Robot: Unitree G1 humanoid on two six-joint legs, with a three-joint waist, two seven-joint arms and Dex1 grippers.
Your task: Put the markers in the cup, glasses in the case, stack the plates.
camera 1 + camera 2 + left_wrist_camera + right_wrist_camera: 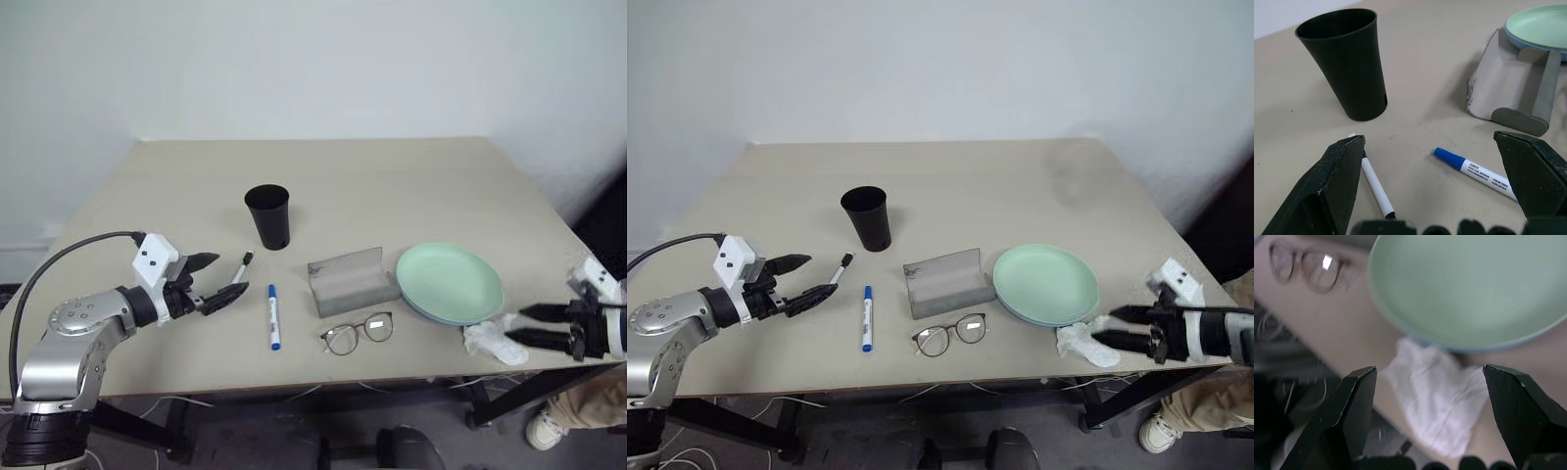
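In the left eye view we see the table (392,166) with the black cup (267,216) upright left of centre. Below it lie the thin marker (241,267) and the blue-capped marker (273,316), apart from each other. The grey case (350,281) stands open at centre, with the glasses (358,332) just below it on the tabletop. To its right the mint green plate (449,281) sits stacked on the light blue plate (423,310). A white tissue wad (495,342) lies at the stack's lower right edge.

The left gripper (217,279) hovers at lower left, its fingers spread and empty, tips close to the thin marker. The right gripper (534,325) sits at the right edge, fingers parted, empty, just beside the tissue.

In the left wrist view the spread fingers frame both markers, with the cup and open case beyond.

In the right wrist view the parted fingers frame the tissue, with the green plate and glasses beyond.
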